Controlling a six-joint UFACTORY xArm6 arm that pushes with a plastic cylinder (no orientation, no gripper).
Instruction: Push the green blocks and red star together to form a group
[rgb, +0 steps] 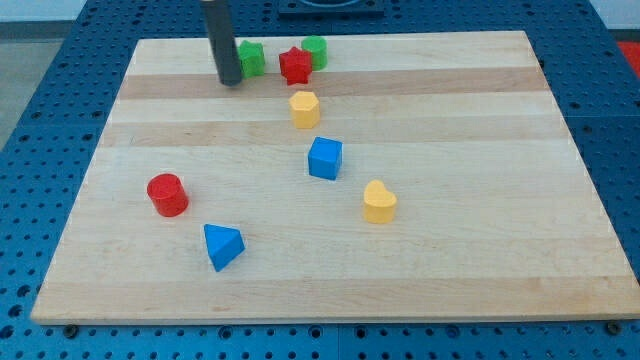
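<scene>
The red star (295, 65) lies near the view's top edge of the wooden board (480, 250). A green block (315, 51) touches it on its upper right. A second green block (251, 58) lies a little to the star's left, with a small gap between them. My tip (230, 80) stands just left of this second green block, touching or nearly touching it. The rod rises out of the view's top.
A yellow block (304, 108) lies just below the red star. A blue cube (325, 158) and a yellow heart (379, 202) lie further down. A red cylinder (168, 194) and a blue triangular block (222, 246) sit at the lower left.
</scene>
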